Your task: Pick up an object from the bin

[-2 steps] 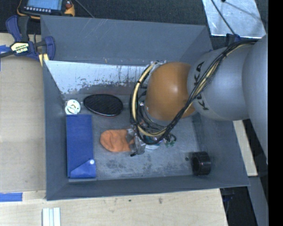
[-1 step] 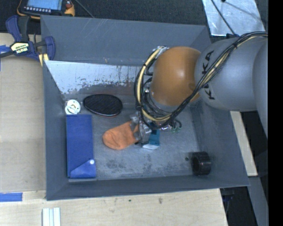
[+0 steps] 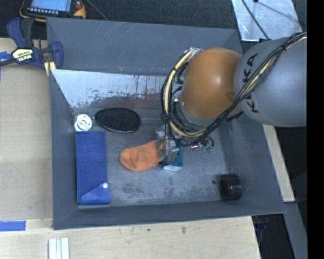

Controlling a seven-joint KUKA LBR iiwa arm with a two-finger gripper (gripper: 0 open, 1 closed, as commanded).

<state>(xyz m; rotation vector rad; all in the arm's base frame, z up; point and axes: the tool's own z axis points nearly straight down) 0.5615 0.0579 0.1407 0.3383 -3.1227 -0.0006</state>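
Your tool (image 3: 169, 151) is down in the middle of the grey bin (image 3: 110, 85), at the right-hand end of an orange soft lump (image 3: 139, 158) that looks like a rolled sock or cloth. That lump lies on the bin floor a little below centre. Its long axis runs roughly left to right across the view and rises slightly toward the right. The fatter, rounded end points left. The narrower end points right and meets the tool there. It is a dull orange all over, with a soft, creased surface.

You cannot tell how far the tool is open, because the arm's orange cover (image 3: 208, 85) and its cables hang over it. Nor can you tell whether it has hold of the lump.

Counting the rest, you have one of each:
- a pale blue piece (image 3: 175, 164) just under the tool, touching or nearly touching the lump's right end
- a black oval object (image 3: 117, 120) near the back wall, above the lump
- a small white round thing (image 3: 83, 123) just left of the oval
- a flat blue box (image 3: 92, 166) lying lengthwise along the left wall
- a short black cylinder (image 3: 230, 188) well apart in the front right corner
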